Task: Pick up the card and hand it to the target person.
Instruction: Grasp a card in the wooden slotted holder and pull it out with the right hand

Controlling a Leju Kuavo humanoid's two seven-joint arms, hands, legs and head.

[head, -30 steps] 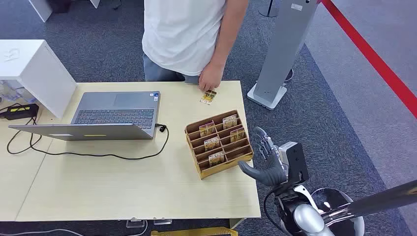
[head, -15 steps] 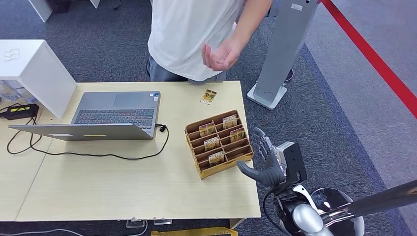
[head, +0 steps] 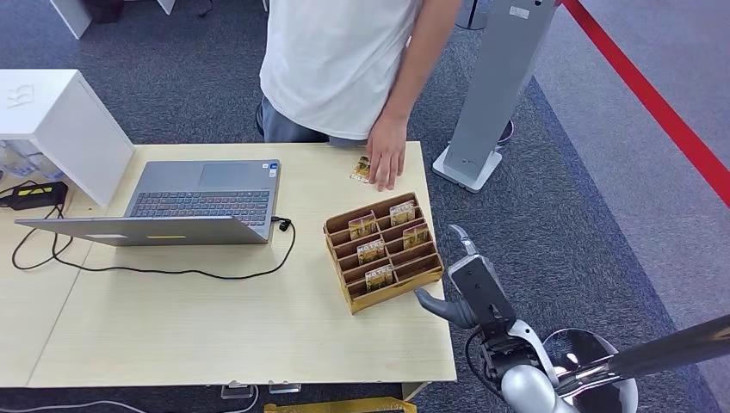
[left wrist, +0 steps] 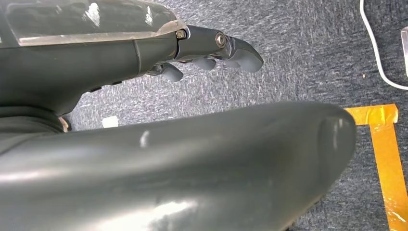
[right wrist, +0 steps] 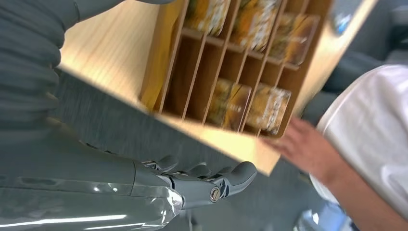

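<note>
Since the earlier frame your right hand (head: 465,288) has rolled edge-on, fingers apart and empty, at 3 o'clock of the card rack (head: 383,249); the person's hand (head: 386,159) now covers the loose card (head: 361,169) at 12 o'clock, presumably offering it.

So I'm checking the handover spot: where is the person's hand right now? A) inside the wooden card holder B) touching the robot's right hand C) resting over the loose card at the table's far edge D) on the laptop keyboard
C: the person's hand lies over the loose card at the table's far edge, apart from the card holder.
</note>
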